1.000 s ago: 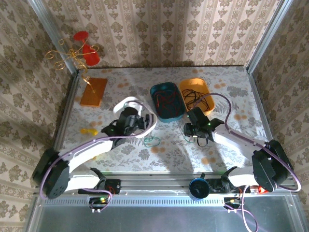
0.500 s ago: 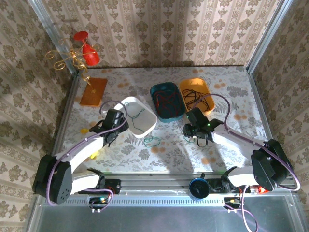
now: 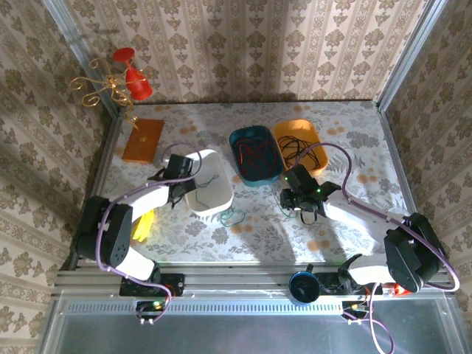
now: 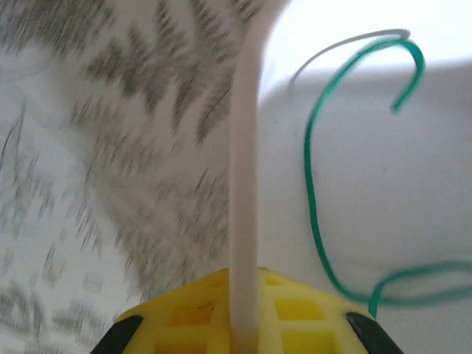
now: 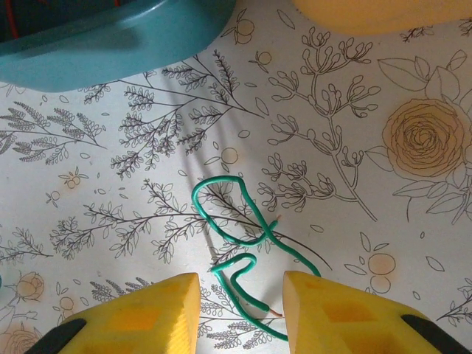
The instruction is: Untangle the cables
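The cables are sorted by colour. One green cable (image 5: 243, 236) lies curled on the table between the open fingers of my right gripper (image 5: 242, 310), untouched. Seen from above, the right gripper (image 3: 297, 200) sits just in front of the teal tray (image 3: 253, 173). Another green cable (image 3: 234, 216) lies on the table by the white tray (image 3: 214, 203). My left gripper (image 3: 177, 175) is shut on that tray's left rim (image 4: 243, 184), which runs up between the yellow fingers. A further green cable (image 4: 313, 192) lies inside the tray. Red cables (image 3: 252, 153) fill the teal tray, and black cables (image 3: 295, 144) the orange tray (image 3: 313, 147).
An orange board (image 3: 143, 140) lies at the back left, near a red and gold ornament (image 3: 122, 77) in the corner. A yellow object (image 3: 143, 225) lies by the left arm. Metal rails and papered walls enclose the table. The teal tray's rim (image 5: 110, 37) is close ahead of the right gripper.
The left arm has swung away from above the white tray to its left side, and its gripper has closed on the rim. The tray has shifted slightly. The right arm has stayed still.
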`<state>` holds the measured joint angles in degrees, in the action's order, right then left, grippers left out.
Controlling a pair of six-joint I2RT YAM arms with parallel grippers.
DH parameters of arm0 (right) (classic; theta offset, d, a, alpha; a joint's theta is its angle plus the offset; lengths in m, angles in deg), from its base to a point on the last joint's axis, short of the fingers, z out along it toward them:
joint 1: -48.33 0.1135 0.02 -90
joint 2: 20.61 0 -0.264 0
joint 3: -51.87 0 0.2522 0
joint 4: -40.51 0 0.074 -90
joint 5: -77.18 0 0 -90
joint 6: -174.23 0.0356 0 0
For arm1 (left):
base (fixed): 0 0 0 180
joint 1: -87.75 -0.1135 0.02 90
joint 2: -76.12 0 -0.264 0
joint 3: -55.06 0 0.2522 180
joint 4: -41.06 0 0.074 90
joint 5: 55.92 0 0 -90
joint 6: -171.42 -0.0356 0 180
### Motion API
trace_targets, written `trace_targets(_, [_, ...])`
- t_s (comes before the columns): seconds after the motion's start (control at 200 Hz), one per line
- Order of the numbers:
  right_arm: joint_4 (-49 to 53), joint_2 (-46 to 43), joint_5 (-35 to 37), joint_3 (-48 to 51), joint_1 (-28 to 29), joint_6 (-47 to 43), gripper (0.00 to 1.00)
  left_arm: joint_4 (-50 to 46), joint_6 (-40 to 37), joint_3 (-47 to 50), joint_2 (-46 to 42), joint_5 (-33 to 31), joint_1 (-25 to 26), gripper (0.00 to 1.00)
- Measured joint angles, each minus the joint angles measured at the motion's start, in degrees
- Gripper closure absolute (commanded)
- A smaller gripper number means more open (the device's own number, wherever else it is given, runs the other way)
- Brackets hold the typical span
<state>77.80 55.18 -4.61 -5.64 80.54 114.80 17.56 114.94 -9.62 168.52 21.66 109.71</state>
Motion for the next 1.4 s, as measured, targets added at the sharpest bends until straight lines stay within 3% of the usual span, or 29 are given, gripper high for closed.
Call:
trace_targets(0.255, [1.0,-2.4,0.6,0.0,0.0,0.3,0.64,-6.4,-9.5,-20.9,15.6,0.3,-1.8,1.0])
trace_targets(0.46, [0.9,-3.8,0.1,0.0,1.2,-0.5,0.63,-7.2,-12.3,-28.3,21.8,3.6,-1.7,1.0])
trace_targets(0.545, [0.4,-3.6,-2.0,-0.2,3.5,-2.6,0.63,-6.5,-13.2,-28.8,22.0,5.9,-1.5,0.7])
trace_targets(0.595, [0.4,-2.9,-3.5,-0.9,5.2,-4.1,0.63,-6.3,-13.4,-28.9,21.9,7.3,-1.2,0.46])
trace_targets(0.665, [0.2,-0.1,-6.1,-3.4,8.2,-6.9,0.62,-5.8,-13.6,-28.6,21.5,9.0,-0.9,0.3])
trace_targets(0.76, [0.0,5.6,-9.3,-8.1,12.1,-10.7,0.61,-4.3,-13.0,-25.4,17.6,9.6,-0.4,0.2])
trace_targets(0.955, [0.2,17.3,-14.4,-16.1,16.5,-17.2,0.53,-4.3,-13.1,-15.9,-1.9,6.6,-1.1,0.18])
trace_targets(1.155, [1.1,24.6,-15.9,-20.5,17.2,-21.0,0.39,-5.3,-12.2,-5.1,-19.5,6.7,-1.4,0.19])
trace_targets(1.215, [1.6,26.4,-16.0,-21.7,17.1,-21.9,0.32,-6.0,-11.1,-0.9,-22.2,6.9,-1.4,0.19])
trace_targets(1.395, [2.5,30.8,-16.0,-23.8,17.1,-24.7,0.32,-9.3,-8.2,5.6,-23.5,6.9,-1.4,0.2])
